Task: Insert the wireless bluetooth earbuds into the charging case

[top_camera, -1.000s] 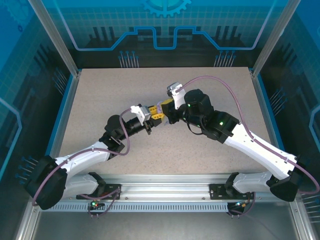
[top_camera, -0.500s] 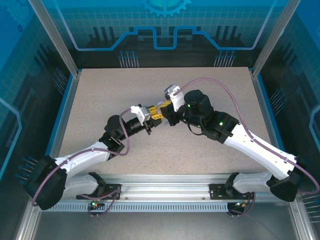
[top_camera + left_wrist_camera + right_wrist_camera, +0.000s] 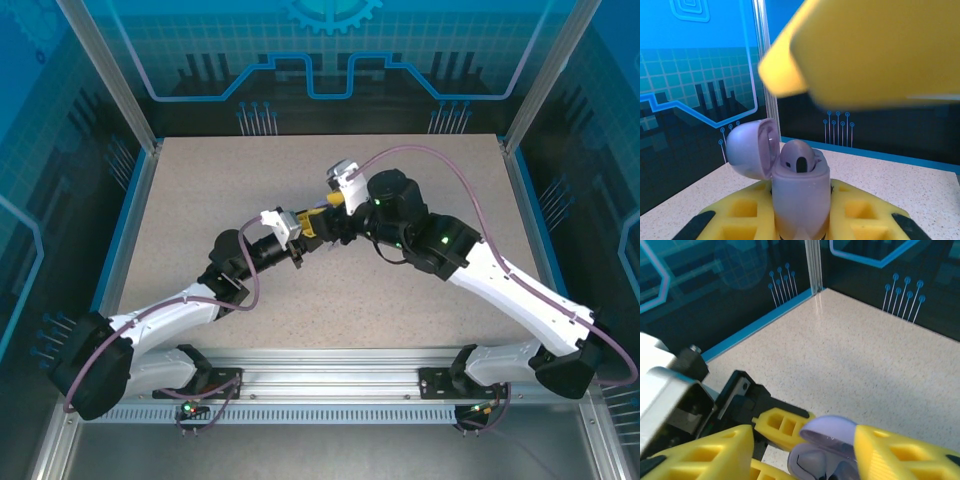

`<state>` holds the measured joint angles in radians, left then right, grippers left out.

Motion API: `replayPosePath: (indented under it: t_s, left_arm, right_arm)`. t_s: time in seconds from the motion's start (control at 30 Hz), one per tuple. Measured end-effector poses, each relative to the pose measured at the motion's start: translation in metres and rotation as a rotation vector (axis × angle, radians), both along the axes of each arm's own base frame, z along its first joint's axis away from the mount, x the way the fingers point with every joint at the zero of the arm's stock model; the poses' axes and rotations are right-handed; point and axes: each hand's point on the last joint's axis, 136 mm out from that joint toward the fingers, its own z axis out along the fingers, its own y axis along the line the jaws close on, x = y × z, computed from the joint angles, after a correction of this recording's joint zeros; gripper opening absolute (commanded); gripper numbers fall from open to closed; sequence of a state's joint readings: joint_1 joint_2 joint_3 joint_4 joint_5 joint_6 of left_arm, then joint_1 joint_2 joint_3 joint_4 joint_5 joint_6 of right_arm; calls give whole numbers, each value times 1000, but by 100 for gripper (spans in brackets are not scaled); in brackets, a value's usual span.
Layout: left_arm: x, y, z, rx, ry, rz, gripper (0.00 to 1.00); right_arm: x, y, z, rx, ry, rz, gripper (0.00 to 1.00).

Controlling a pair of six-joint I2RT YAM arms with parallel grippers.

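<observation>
My left gripper (image 3: pixel 800 222) is shut on the lilac charging case (image 3: pixel 801 197) and holds it upright above the table. The lid (image 3: pixel 751 148) is swung open to the left. A lilac earbud (image 3: pixel 797 158) sits in the top of the case. My right gripper (image 3: pixel 805 457) is open right over the case (image 3: pixel 812 466), with its yellow fingers (image 3: pixel 707 455) standing either side of it and one beside the lid (image 3: pixel 832 430). From above, the left gripper (image 3: pixel 306 229) and right gripper (image 3: pixel 322 214) meet at mid-table.
The speckled table (image 3: pixel 220 180) lies bare around the two arms. Blue-lit walls and metal posts (image 3: pixel 525 110) close it in at the back and sides. The right arm's purple cable (image 3: pixel 440 165) loops above its wrist.
My right gripper has opened its fingers over the case and its wrist has shifted slightly up and left. The left arm holds still with the case.
</observation>
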<state>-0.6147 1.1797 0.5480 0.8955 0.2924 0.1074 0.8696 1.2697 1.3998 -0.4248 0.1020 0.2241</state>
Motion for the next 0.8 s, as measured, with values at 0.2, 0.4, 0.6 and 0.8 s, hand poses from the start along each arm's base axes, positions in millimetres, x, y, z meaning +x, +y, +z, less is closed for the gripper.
replayPosePath:
  t_s: [0.2,0.4,0.6,0.8]
  left_arm:
    - [1,1,0,-1,2,10,0]
    - [6,5,1,-9,2,45,0]
    - [20,18,8,-39,-9,134,0]
    - [34,39,9,-77,2,226,0]
  right_arm:
    - [15,-33,22,82,16,-136,72]
    - [34,-91,33,185,80,-357,72]
    - [57,-118,-30,167,315,-568,70]
    - [73,-104,-136,35,610,-702,67]
